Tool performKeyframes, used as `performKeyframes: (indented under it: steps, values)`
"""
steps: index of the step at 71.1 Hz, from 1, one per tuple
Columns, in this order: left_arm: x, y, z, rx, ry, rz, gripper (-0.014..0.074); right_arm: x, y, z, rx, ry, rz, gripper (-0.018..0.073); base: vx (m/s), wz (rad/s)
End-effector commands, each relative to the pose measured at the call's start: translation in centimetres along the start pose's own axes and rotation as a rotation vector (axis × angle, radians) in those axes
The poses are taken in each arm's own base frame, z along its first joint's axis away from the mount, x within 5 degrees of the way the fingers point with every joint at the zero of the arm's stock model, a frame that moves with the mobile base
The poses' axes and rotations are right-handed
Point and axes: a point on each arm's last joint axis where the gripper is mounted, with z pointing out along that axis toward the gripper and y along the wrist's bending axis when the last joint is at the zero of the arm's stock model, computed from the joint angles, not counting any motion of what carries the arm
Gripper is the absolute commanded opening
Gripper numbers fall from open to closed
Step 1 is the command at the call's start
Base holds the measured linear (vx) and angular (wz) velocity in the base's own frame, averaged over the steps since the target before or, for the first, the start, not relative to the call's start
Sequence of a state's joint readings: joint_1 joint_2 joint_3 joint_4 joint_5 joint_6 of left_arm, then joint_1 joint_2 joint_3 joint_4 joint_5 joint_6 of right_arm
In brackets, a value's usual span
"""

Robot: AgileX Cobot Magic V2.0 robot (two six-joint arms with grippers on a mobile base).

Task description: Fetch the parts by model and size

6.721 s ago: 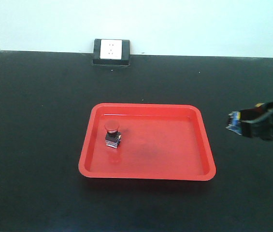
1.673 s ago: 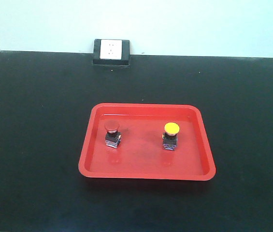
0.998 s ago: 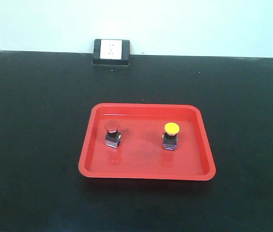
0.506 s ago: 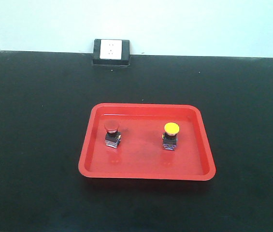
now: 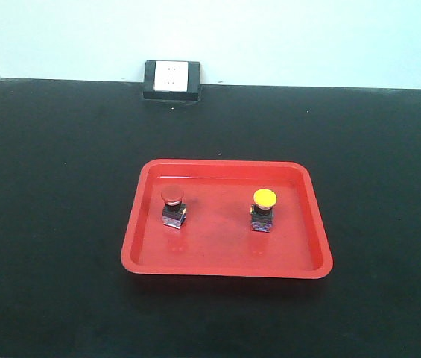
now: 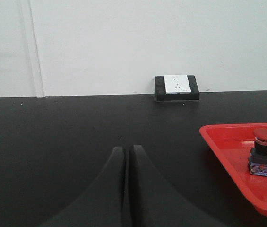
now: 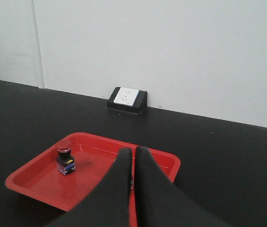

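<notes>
The red-capped push-button switch stood upright in the left half of the red tray; its round mushroom cap sat on a black body with a bluish-white base; the yellow-capped push-button switch, of the same build, stood upright in the right half; the two were well apart, roughly level with each other, neither touching the tray's walls.
</notes>
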State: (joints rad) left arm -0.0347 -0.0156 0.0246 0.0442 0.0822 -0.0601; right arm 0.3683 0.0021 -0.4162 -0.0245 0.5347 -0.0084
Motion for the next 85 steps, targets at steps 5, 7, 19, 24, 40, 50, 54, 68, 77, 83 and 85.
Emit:
performKeyframes:
  steps: [5, 7, 19, 24, 40, 50, 54, 68, 77, 83, 85]
  values:
    - [-0.7, 0.0, -0.1, 0.006, -0.088, -0.007, -0.0006, -1.3, 0.0, -0.1, 0.003, -0.076, -0.007, -0.0010, 0.00, 0.00]
    - [-0.7, 0.0, -0.1, 0.006, -0.088, -0.007, -0.0006, -1.3, 0.0, -0.1, 0.003, -0.076, -0.007, -0.0010, 0.00, 0.00]
    - [-0.7, 0.0, -0.1, 0.006, -0.088, -0.007, -0.0006, -1.3, 0.0, -0.1, 0.003, -0.076, -0.007, -0.0010, 0.00, 0.00]
    - [-0.7, 0.0, -0.1, 0.006, -0.088, -0.007, -0.0006, -1.3, 0.0, -0.1, 0.003, -0.076, -0.007, -0.0010, 0.00, 0.00]
    - [-0.7, 0.0, -0.1, 0.006, -0.088, -0.007, -0.0006, -1.3, 0.0, -0.1, 0.003, -0.076, -0.007, -0.0010, 0.00, 0.00]
    - [-0.7, 0.0, -0.1, 0.006, -0.088, -0.007, -0.0006, -1.3, 0.0, -0.1, 0.003, -0.076, -0.007, -0.0010, 0.00, 0.00]
    - [-0.7, 0.0, -0.1, 0.006, -0.088, -0.007, -0.0006, -1.3, 0.0, -0.1, 0.003, -0.076, -0.007, -0.0010, 0.00, 0.00]
    - [-0.7, 0.0, -0.1, 0.006, -0.088, -0.007, -0.0006, -1.3, -0.2, -0.1, 0.108, -0.073, -0.001, -0.0010, 0.00, 0.00]
    - [-0.7, 0.0, -0.1, 0.006, -0.088, -0.007, -0.0006, -0.5, -0.5, 0.4, 0.213, -0.074, -0.024, -0.0010, 0.00, 0.00]
    - [-0.7, 0.0, -0.1, 0.006, -0.088, -0.007, -0.0006, 1.1, -0.8, 1.5, 0.258, -0.099, -0.036, -0.0010, 0.00, 0.00]
    - [-0.7, 0.0, -0.1, 0.006, -0.088, -0.007, -0.0006, 1.6, -0.9, 1.7, 0.272, -0.105, -0.038, -0.0010, 0.00, 0.00]
